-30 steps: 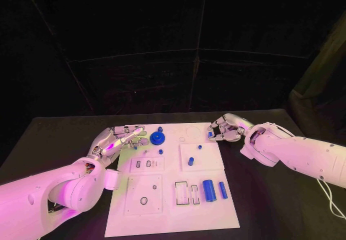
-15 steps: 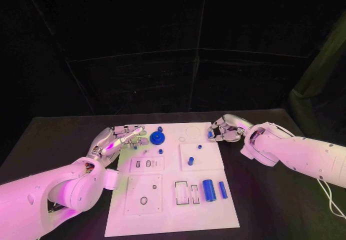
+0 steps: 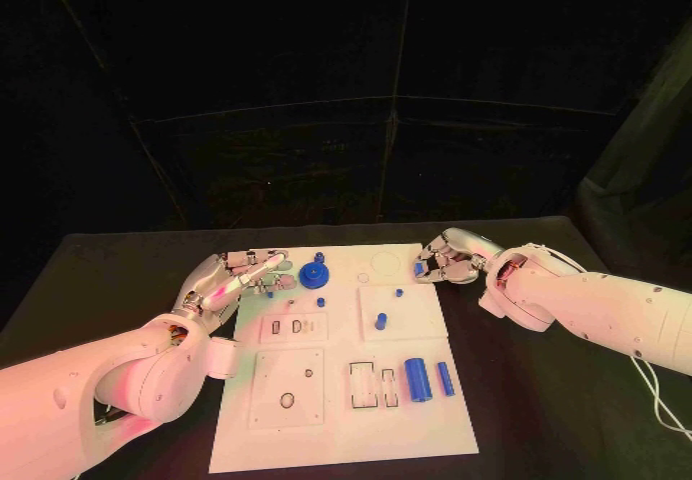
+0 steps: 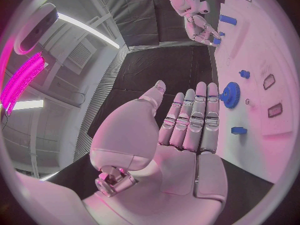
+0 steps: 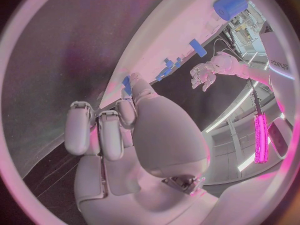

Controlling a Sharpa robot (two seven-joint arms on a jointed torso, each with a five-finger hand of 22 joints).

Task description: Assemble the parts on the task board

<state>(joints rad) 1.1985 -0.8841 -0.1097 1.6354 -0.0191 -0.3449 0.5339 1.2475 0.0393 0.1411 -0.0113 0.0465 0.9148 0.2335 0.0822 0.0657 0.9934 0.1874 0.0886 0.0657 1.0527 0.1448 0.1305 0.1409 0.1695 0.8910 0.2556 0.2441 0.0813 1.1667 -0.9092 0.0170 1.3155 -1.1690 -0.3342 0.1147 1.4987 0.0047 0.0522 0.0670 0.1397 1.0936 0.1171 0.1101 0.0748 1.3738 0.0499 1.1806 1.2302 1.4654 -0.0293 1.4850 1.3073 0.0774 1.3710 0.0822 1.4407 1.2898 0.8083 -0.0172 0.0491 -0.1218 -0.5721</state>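
Observation:
The white task board [image 3: 339, 430] lies in the middle of the black table. My right hand [image 3: 450, 262] hovers at the board's far right corner, with a small blue part [image 3: 420, 267] pinched between its thumb and a curled finger; the small blue part [image 5: 127, 83] also sits at the fingertips in the right wrist view. At the board's far left edge my left hand [image 3: 238, 277] holds nothing, its fingers [image 4: 194, 120] straight and side by side. A blue gear [image 3: 315, 275] stands just beyond those fingertips, and a small blue piece [image 4: 239, 130] lies beside them.
Two blue cylinders [image 3: 417, 380] [image 3: 446, 379] lie at the board's near right, beside rectangular recesses [image 3: 372, 385]. A short blue peg [image 3: 381, 321] and smaller blue pegs [image 3: 320, 301] [image 3: 400, 293] stand mid-board. Black table [image 3: 116, 290] spreads on both sides.
The right hand has stayed at the board's far corner, still holding the small blue part. The left hand has barely moved.

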